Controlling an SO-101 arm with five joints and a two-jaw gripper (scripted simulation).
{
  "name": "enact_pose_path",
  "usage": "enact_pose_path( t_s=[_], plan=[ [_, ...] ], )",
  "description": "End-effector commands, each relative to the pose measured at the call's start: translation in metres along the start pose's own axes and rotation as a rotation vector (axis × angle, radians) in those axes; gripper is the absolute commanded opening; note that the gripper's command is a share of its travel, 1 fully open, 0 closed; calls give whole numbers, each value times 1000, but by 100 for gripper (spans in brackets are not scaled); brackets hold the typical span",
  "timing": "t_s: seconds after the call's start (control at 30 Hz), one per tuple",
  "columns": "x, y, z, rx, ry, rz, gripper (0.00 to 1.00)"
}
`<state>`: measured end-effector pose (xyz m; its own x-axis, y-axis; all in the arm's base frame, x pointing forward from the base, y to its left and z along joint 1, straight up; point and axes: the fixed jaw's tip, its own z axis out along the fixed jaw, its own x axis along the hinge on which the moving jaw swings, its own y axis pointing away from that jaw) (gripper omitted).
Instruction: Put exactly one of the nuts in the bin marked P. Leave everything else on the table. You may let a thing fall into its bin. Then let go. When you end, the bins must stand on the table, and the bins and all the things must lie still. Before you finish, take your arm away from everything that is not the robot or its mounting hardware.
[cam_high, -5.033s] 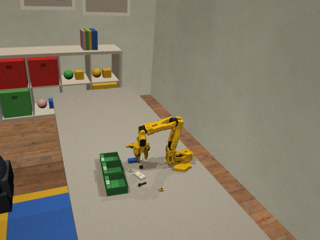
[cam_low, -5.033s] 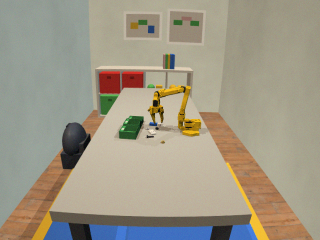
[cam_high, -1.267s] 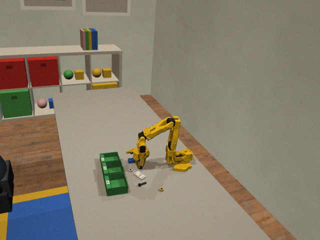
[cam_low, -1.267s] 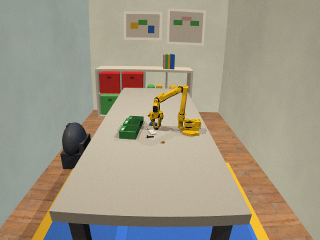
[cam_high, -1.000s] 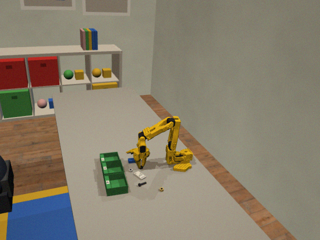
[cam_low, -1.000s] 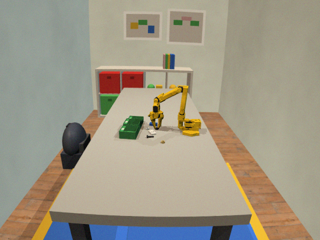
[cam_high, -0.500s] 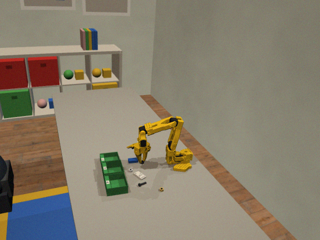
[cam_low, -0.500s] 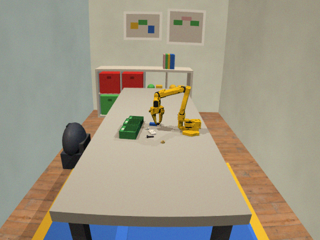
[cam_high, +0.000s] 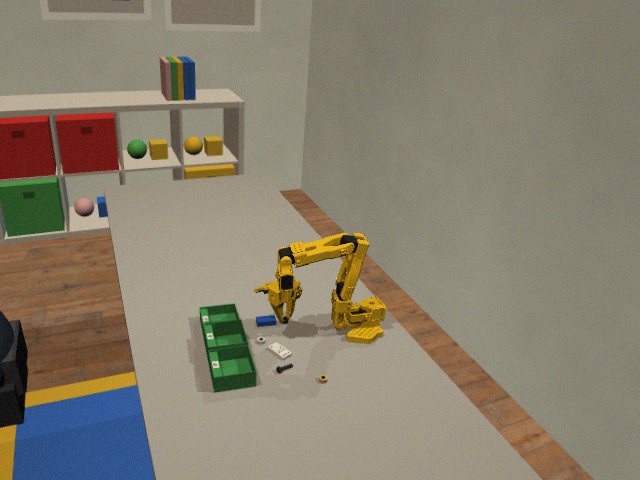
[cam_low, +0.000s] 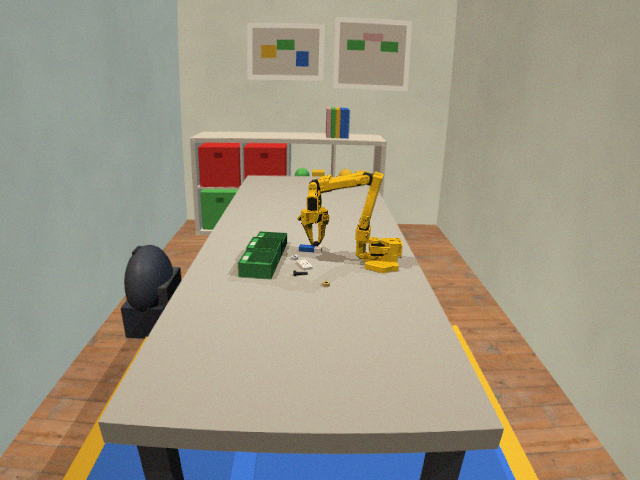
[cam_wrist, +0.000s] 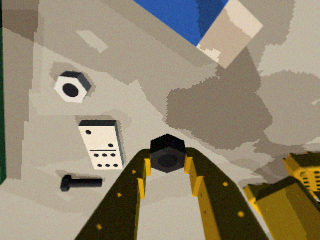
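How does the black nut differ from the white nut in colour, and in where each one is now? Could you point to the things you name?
The black nut (cam_high: 284, 320) (cam_low: 315, 243) (cam_wrist: 168, 153) is dark all over, while the white nut (cam_high: 261, 339) (cam_low: 294, 256) (cam_wrist: 72, 88) has a pale top face. The black nut is held between the fingertips of the gripper (cam_high: 284, 319) (cam_low: 315, 242) (cam_wrist: 168, 155); the white nut lies flat on the table, beside the domino (cam_high: 279, 350) (cam_low: 303, 264) (cam_wrist: 101, 145). Both are six-sided, with a round hole.
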<state>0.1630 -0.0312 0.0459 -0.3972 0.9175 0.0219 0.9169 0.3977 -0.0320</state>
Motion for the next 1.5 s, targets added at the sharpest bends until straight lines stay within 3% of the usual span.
enact_pose_path(
  t_s=[0.0,0.6,1.07,1.47],
  plan=[
    [-5,7,-10,-46,-33,-20,0],
    [4,40,-21,-64,-53,-298,0],
    [6,45,-22,-68,-57,-340,0],
    [9,63,-28,-86,-78,-497,0]
  ],
)
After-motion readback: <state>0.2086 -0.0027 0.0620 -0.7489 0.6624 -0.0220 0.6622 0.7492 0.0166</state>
